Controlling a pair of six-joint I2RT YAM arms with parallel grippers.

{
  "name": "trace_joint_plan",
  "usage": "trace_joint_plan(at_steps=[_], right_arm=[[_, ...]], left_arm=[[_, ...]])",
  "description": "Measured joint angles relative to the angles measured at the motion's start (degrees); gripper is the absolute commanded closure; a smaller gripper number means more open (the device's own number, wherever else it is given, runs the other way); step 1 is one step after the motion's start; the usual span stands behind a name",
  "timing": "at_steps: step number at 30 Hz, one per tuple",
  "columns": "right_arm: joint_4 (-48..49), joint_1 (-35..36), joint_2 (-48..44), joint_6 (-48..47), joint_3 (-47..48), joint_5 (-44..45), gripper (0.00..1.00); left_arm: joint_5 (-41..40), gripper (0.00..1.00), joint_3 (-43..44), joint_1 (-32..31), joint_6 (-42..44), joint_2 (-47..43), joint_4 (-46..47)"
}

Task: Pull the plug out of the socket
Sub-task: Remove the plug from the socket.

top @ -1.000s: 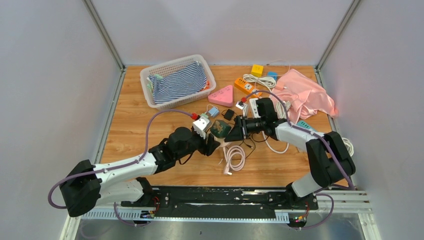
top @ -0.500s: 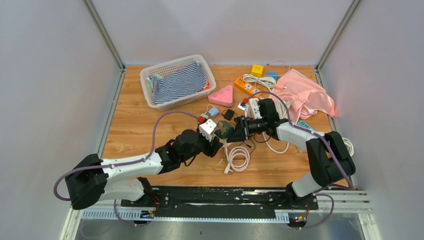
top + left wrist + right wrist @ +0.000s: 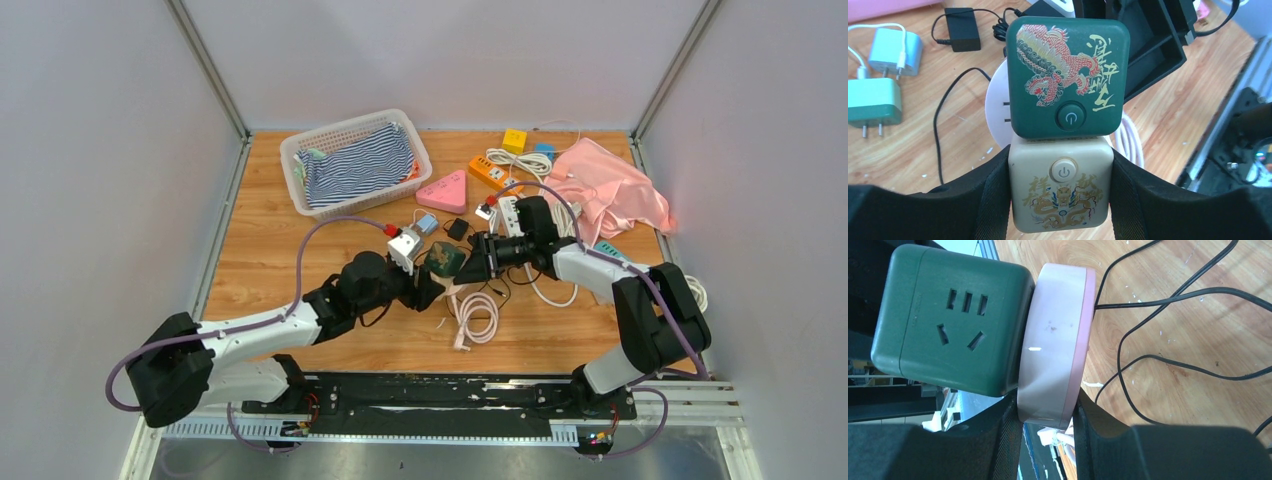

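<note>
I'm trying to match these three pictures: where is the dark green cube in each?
Top external: dark green cube mid-table, small.
Left wrist: the cube fills the upper centre, above a cream cube.
Right wrist: the cube is upper left, against a round pink plug.
Shared landmark: the wooden table beneath it.

The left arm and right arm are wearing white shells with chunky black joints. A purple cable is running along each one. Both are sitting on a black rail. Black fingers are showing a rough, net-like skin
</note>
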Motion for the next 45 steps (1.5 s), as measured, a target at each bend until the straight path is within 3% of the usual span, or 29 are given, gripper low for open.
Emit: trace_joint_plan(at_steps=[6, 11, 13, 19, 23, 27, 32, 37, 42, 45], right_arm=[[-1.20, -0.02, 0.00, -2.84, -0.13, -0.04, 1.00], [-1.01, -0.02, 0.00, -3.93, -0.11, 0.02, 1.00], [-1.01, -0.02, 0.00, -4.02, -0.11, 0.00, 1.00], [0.35, 0.00, 0.00, -2.21, 0.17, 0.59, 1.00], [0.26, 0.00, -0.09, -1.86, 0.17, 0.55, 1.00], [-0.04, 0.00, -0.09, -2.54, 0.11, 0.57, 1.00], [-0.79, -0.13, -0.09, -4.44, -0.20, 1.01, 1.00], [-0.79, -0.28, -0.07, -5.79, -0.20, 1.95, 1.00], [-1.09, -0.28, -0.02, -6.58, -0.20, 2.47, 1.00], [-1.09, -0.33, 0.17, -6.54, -0.17, 3.04, 1.00]], left_arm=[[-14.56, 1.00, 1.44, -9.01, 6.62, 0.57, -2.29], [-19.85, 1.00, 2.10, -10.97, 6.80, 1.05, -2.78], [-18.45, 1.00, 2.08, -9.33, 4.37, 0.76, -3.02], [-1.95, 1.00, -1.20, 1.27, -8.55, -0.33, 0.83], [1.92, 1.00, -1.46, 2.49, -11.21, -0.31, 1.38], [-1.81, 1.00, -1.27, -0.50, -8.48, -0.31, 0.79], [-14.88, 1.00, 3.06, -8.26, -2.05, 1.90, -4.39], [-22.45, 1.00, 5.73, -12.02, 1.42, 4.26, -6.51], [-20.44, 1.00, 5.86, -10.45, -0.90, 4.48, -7.04], [-11.82, 1.00, 4.98, -4.70, -6.12, 4.15, -6.36]])
